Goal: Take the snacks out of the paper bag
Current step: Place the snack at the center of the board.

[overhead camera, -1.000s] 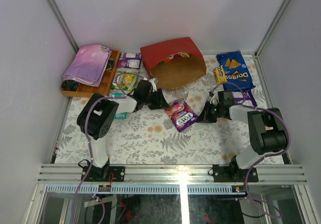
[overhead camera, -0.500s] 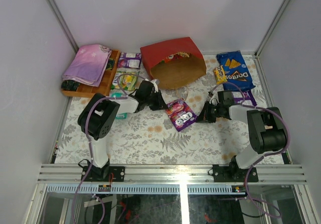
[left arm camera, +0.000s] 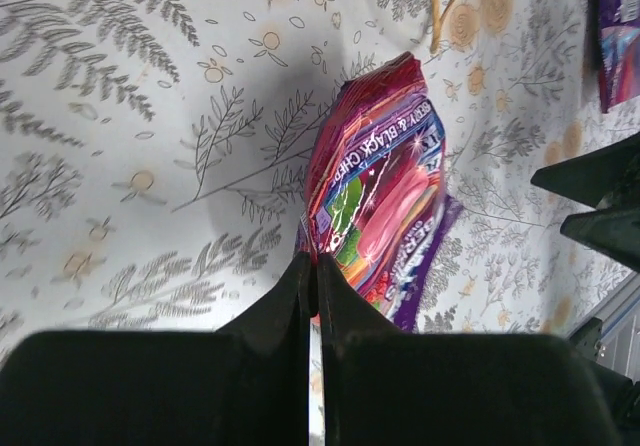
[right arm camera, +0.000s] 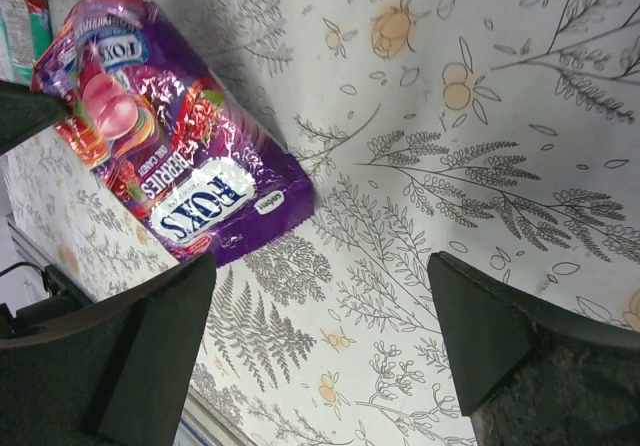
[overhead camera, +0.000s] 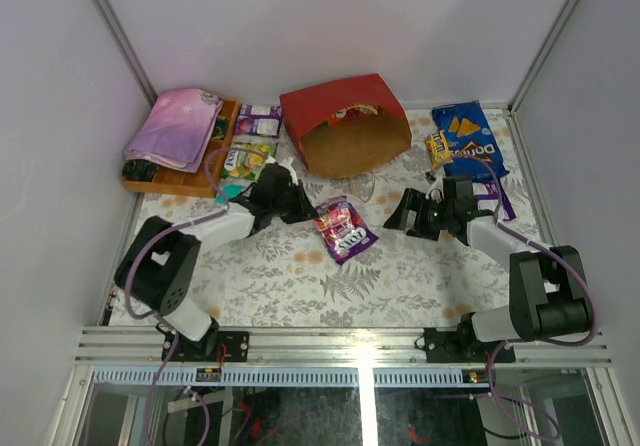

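The floral-printed worktop [overhead camera: 300,276] carries the large red paper bag with a brown kraft inside [overhead camera: 345,131]. The bag lies on its side, and a few packets [overhead camera: 345,113] show in its mouth. Just in front of that mouth is a glossy purple-pink Fox's candy packet [overhead camera: 342,228], already out. The left pincer [left arm camera: 311,261] pinches its edge. The right pincer [right arm camera: 322,258], opposite, stands spread and empty. This looks like the setting-aside step. Next, the packet needs laying clear of the bag, then a reach into the mouth.

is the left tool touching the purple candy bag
Touching: the left wrist view shows the left tool shut on the purple candy bag's near edge.
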`<state>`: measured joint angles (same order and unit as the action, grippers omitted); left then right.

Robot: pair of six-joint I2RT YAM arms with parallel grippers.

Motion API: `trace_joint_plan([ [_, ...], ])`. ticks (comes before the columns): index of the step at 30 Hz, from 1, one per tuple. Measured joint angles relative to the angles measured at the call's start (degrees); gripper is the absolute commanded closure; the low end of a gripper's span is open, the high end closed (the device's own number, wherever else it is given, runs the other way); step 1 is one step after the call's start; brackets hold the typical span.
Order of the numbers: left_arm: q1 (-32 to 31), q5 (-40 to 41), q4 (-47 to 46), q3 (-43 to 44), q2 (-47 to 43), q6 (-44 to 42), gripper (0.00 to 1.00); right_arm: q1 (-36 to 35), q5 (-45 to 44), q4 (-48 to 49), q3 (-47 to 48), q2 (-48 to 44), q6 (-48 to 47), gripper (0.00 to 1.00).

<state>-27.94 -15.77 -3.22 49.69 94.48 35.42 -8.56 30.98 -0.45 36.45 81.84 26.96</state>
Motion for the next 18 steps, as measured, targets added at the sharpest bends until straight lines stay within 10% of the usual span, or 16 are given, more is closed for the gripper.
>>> trace_joint_plan([
  [18,9.4,10.3,19.0,3.5,-29.5,-0.5,1.00,0.0,-7.1,-0.1,-0.7,-6.4,4.4,0.01],
])
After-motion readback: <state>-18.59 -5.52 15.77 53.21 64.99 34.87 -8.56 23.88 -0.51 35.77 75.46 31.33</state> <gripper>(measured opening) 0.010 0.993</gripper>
